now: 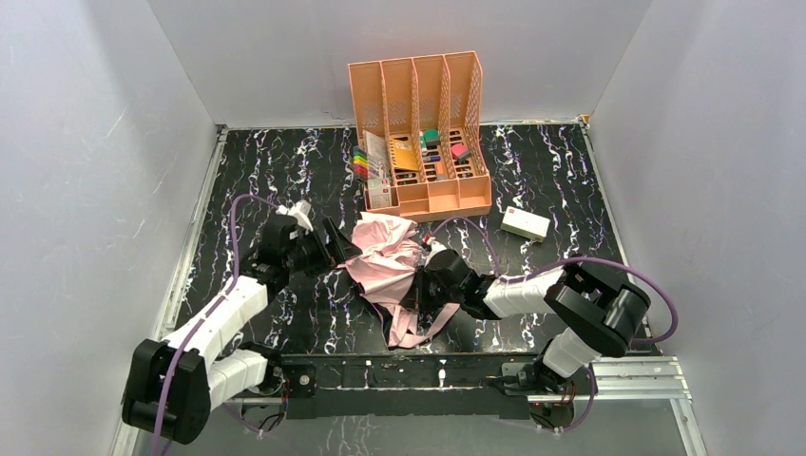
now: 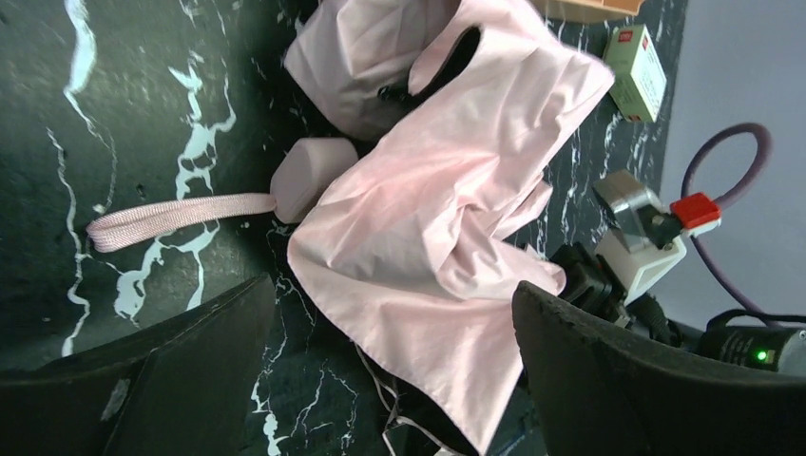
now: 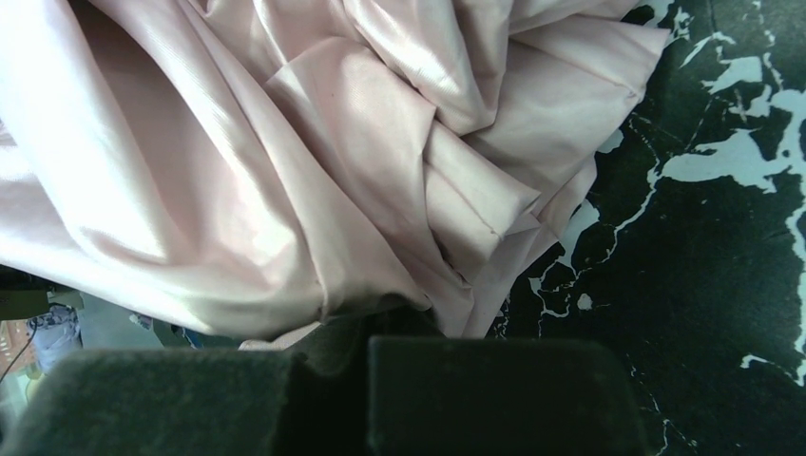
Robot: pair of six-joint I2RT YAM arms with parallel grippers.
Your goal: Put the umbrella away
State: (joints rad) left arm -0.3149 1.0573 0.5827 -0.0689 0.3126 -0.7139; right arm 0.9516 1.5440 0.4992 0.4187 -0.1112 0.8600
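The umbrella (image 1: 385, 255) lies crumpled in the middle of the table, pale pink side up, with its pink strap (image 1: 411, 328) trailing toward the near edge. My left gripper (image 1: 340, 251) is open at the umbrella's left edge. In the left wrist view its jaws (image 2: 390, 380) stand wide apart around a hanging fold of the umbrella's fabric (image 2: 447, 218), without touching it. The pink handle (image 2: 309, 176) and strap (image 2: 171, 217) lie on the table. My right gripper (image 1: 416, 285) is at the umbrella's right side, shut (image 3: 342, 351) on a fold of its fabric (image 3: 285, 161).
An orange desk organiser (image 1: 423, 133) with small items stands just behind the umbrella. A small white box (image 1: 526, 223) lies to its right and also shows in the left wrist view (image 2: 635, 71). Grey walls enclose the black marbled table (image 1: 570, 180).
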